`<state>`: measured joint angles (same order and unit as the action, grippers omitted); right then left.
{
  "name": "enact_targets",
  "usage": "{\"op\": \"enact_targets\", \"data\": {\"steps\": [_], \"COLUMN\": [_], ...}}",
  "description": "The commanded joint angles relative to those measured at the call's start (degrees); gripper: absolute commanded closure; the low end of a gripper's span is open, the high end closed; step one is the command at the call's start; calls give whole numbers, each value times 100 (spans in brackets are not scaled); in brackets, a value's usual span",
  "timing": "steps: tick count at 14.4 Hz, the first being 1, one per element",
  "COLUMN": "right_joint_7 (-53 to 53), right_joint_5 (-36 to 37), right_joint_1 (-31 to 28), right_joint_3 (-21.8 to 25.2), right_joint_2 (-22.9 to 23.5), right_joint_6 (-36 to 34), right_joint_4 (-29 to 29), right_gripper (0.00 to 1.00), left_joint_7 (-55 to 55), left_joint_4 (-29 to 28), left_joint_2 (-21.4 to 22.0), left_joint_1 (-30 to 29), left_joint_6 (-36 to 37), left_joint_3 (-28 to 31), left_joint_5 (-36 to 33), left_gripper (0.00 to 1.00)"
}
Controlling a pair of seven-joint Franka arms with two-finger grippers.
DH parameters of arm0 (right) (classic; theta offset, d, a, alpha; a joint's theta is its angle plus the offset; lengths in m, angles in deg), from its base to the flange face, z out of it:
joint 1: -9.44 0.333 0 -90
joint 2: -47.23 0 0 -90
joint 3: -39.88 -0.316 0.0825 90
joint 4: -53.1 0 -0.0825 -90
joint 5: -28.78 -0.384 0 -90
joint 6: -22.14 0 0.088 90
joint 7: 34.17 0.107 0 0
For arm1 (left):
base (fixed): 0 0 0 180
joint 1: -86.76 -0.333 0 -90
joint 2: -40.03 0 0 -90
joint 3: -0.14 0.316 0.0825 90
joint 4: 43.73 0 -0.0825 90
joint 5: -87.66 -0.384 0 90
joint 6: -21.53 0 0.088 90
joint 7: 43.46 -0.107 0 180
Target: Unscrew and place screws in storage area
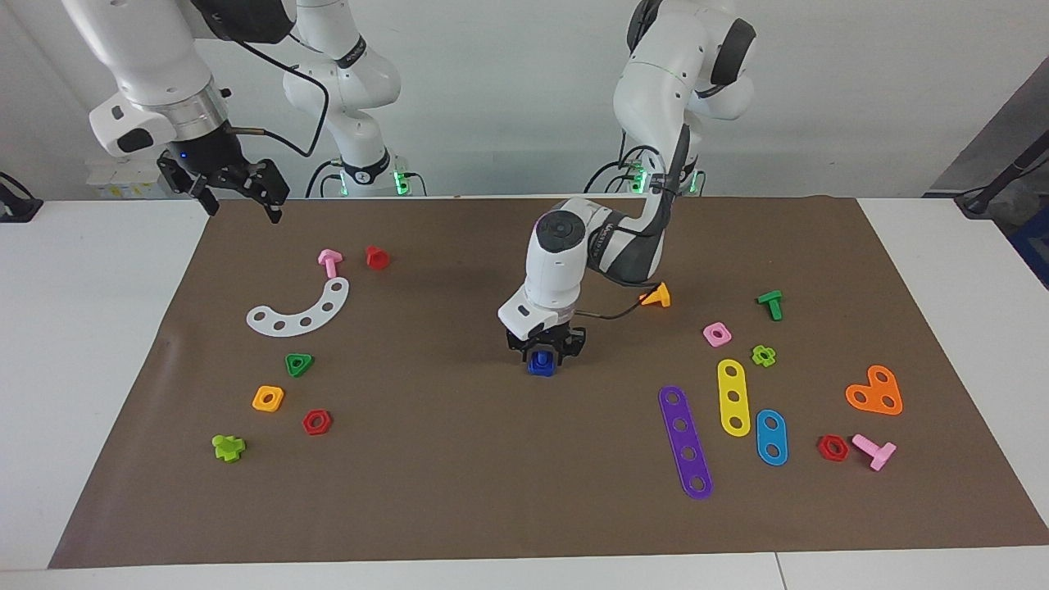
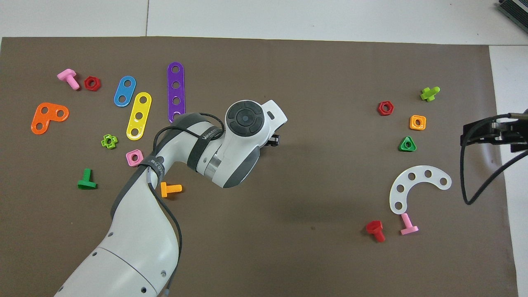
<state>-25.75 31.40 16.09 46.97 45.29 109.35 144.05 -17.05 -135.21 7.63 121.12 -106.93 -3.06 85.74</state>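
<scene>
Two arms: left gripper (image 1: 543, 351) low at mid-mat, its fingers on either side of the top of the work piece; right gripper (image 1: 238, 187) raised over the mat edge at the right arm's end, waiting.
Work piece: small dark-blue plastic toy screw (image 1: 540, 363), standing on the brown mat (image 1: 459, 459) in a blue base part, directly beneath the left gripper; hidden by the wrist in the overhead view.
Left claw state: fingers about the screw's top; whether they already pinch it cannot be told.
Right claw state: fingers spread wide, holding nothing.
Storage area: bare mat around the white curved five-hole plastic strip (image 1: 301, 311), green triangular nut (image 1: 299, 364), orange square nut (image 1: 268, 398) and red hexagonal nut (image 1: 316, 422), well apart from the screw, toward the right arm's end.
Handling (judged): light, rigid, smooth plastic; likely to slip or twist under a loose pinch.
Hold point (judged): the flat sides of the head, squarely, so that turning carries through to the thread.
</scene>
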Motion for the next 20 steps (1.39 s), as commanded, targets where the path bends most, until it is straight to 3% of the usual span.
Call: {"op": "enact_targets", "data": {"steps": [1,15,20], "right_joint_7": [-103,-103,-103], "right_joint_5": [-86,-86,-86], "right_joint_1": [-14,-14,-14], "right_joint_3": [-6,-6,-6], "right_joint_2": [-104,-104,-104], "right_joint_6": [-28,-28,-28], "right_joint_4": [80,80,80], "right_gripper": [0,0,0], "left_joint_7": [83,66,57], "left_joint_4": [-71,-28,34], "left_joint_2": [6,6,-11], "left_joint_1": [107,89,89], "left_joint_6": [-91,-4,84], "left_joint_3": [92,83,74], "left_joint_5": [-160,-160,-98], "left_gripper": [38,71,76]}}
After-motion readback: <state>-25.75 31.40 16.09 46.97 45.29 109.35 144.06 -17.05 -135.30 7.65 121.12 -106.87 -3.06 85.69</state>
